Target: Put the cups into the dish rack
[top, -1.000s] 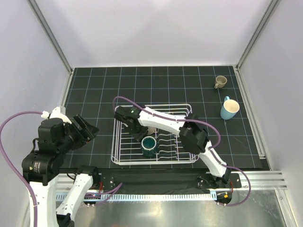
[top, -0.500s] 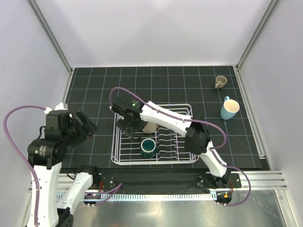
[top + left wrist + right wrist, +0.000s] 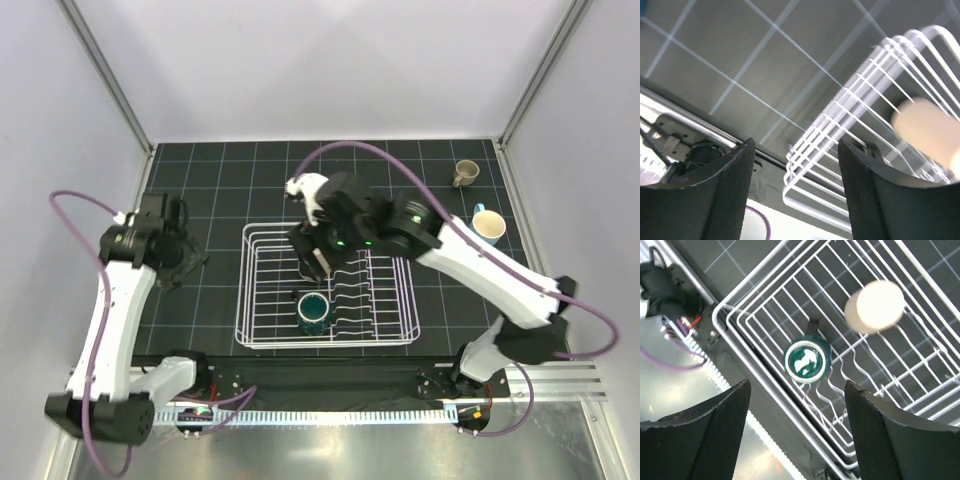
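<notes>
The white wire dish rack (image 3: 262, 322) sits mid-table. A dark teal mug (image 3: 313, 311) stands inside it near the front; in the right wrist view this teal mug (image 3: 807, 361) is upside down beside a beige cup (image 3: 875, 306) resting on the rack's wires (image 3: 765, 385). My right gripper (image 3: 314, 254) hovers open above the rack, holding nothing (image 3: 796, 385), and hides most of the beige cup from the top camera. My left gripper (image 3: 183, 262) is open and empty to the left of the rack (image 3: 795, 145). Its view shows the rack's side (image 3: 850, 115) and the beige cup (image 3: 927, 130).
A light blue mug (image 3: 490, 228) stands at the right of the black gridded mat, partly behind the right arm. A small tan mug (image 3: 465, 172) is at the far right corner. Metal frame rails border the mat, and purple cables loop from both arms.
My right gripper opened, let go of the beige cup in the rack, and lifted back toward the right. The left arm came down a little and turned.
</notes>
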You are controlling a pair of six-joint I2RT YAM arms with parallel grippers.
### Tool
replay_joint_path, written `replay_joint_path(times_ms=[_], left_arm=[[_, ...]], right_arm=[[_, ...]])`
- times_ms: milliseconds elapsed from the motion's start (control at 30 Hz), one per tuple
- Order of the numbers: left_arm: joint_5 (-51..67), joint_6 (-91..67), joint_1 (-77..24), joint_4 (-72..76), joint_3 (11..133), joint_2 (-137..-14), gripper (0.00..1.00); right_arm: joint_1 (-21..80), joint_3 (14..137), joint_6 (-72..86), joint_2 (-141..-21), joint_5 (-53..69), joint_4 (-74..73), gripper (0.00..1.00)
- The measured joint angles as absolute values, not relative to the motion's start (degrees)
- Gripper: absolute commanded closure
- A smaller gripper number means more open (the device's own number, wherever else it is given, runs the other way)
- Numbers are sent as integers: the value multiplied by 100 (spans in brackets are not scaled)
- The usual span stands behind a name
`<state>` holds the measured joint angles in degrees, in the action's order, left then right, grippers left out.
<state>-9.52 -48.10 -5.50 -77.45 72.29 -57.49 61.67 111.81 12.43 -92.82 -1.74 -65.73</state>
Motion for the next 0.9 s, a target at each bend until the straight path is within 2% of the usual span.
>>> replay_joint_path(times_ms=[233,467,533,900], left_arm=[[-2078,-5054,-244,-7728,7323,-7019,37],[-2757,-4657,1374,-7607,7308,-7926,44],[-2867,-4442,1691,-7478,7210,-8023,50],[-3063,-3376,2532,-6547,6757,-8005,52]], right_arm=[[6042,9308,1288,-7787,169,-6241,21],[5870,7915,1328,-6718,368,-5874,19],[5782,7675,1315,-6396,408,-5776,18],[5227,7513,1107,-5752,622,-5671,18]])
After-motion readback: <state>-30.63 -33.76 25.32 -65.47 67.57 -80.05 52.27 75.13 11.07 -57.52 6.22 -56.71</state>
